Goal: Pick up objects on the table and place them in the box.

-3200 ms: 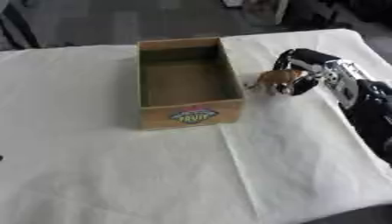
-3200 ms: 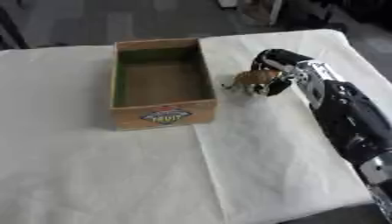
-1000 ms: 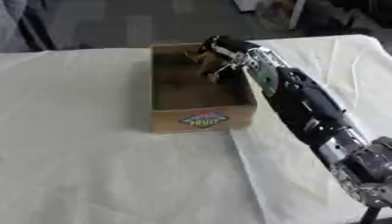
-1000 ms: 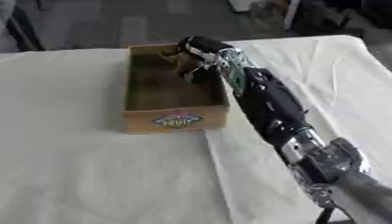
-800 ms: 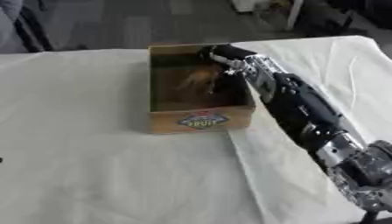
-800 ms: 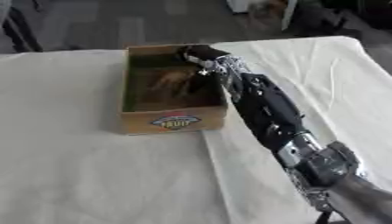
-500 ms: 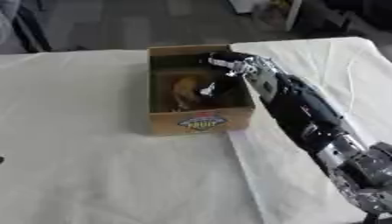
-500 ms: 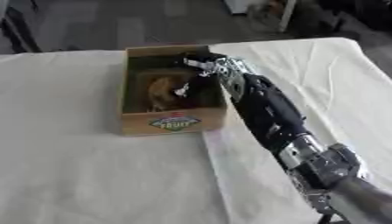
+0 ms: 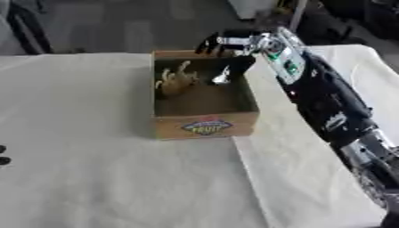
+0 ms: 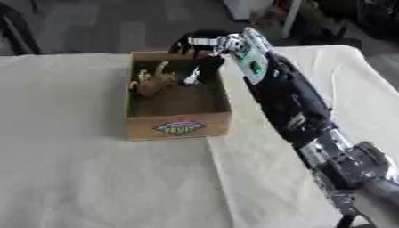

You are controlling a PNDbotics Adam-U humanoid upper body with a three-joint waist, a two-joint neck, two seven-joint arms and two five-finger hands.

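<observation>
A brown cardboard box with a printed label on its front wall stands open on the cream tablecloth. Inside it, at the far left, a small tan toy animal lies with its legs up. My right hand hovers over the box's far rim, its fingers stretched leftward and its thumb hanging down into the box, holding nothing. The right forearm runs along the box's right side. Of my left hand only dark tips show at the left edge.
The cream tablecloth covers the table, with a whiter sheet over its right part, the sheet's left edge running from the box's front right corner toward me. Beyond the table's far edge lie dark floor and furniture legs.
The tan toy has left my right hand and now lies in the box. The hand has opened and lifted from inside the box up to its far rim.
</observation>
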